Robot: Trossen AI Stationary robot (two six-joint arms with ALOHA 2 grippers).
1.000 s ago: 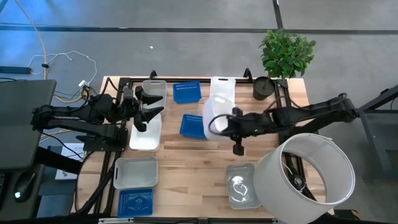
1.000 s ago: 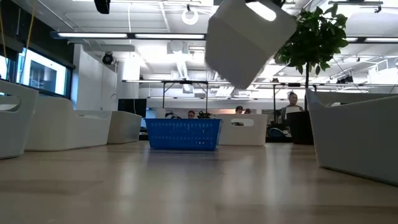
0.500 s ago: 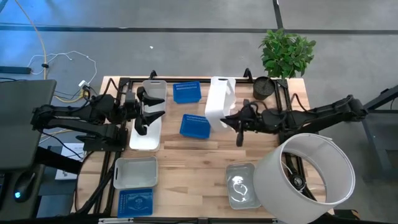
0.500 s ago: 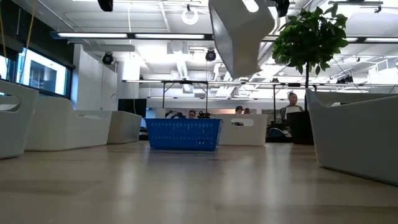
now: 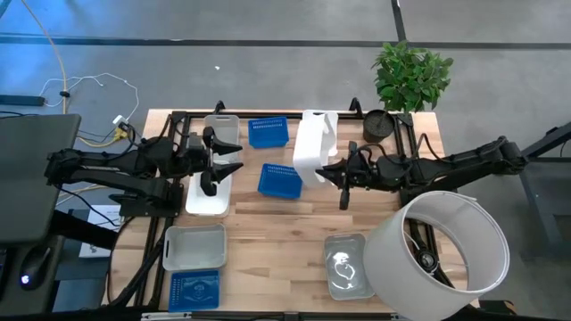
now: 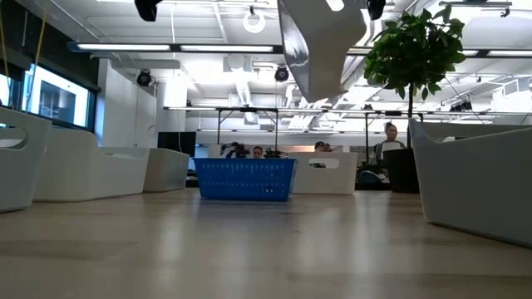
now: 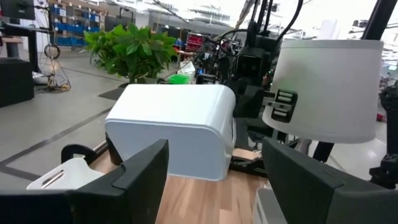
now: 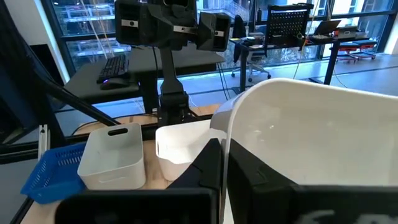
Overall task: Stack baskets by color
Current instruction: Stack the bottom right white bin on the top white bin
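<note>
A white basket hangs in the air over the middle of the table, tipped on its side, with my right gripper shut on it. In the left wrist view its closed bottom faces my left gripper. That gripper stands open and level above another white basket at the left. Two blue baskets rest on the table between the arms. A third white basket stands behind the held one. My right gripper holds the white basket by a side wall at its rim, one finger inside the hollow and one outside. The fingers come level from the table's right side. The basket is lifted clear, on its side, its opening toward the gripper.
A large white cylinder fills the near right corner, beside a translucent grey basket. A pale basket and a blue one sit near left, a white one far left. A potted plant stands far right.
My right gripper has risen a little and tipped, turning the white basket from a slant up onto its side; it stays lifted clear. Over the last half second it has kept still.
</note>
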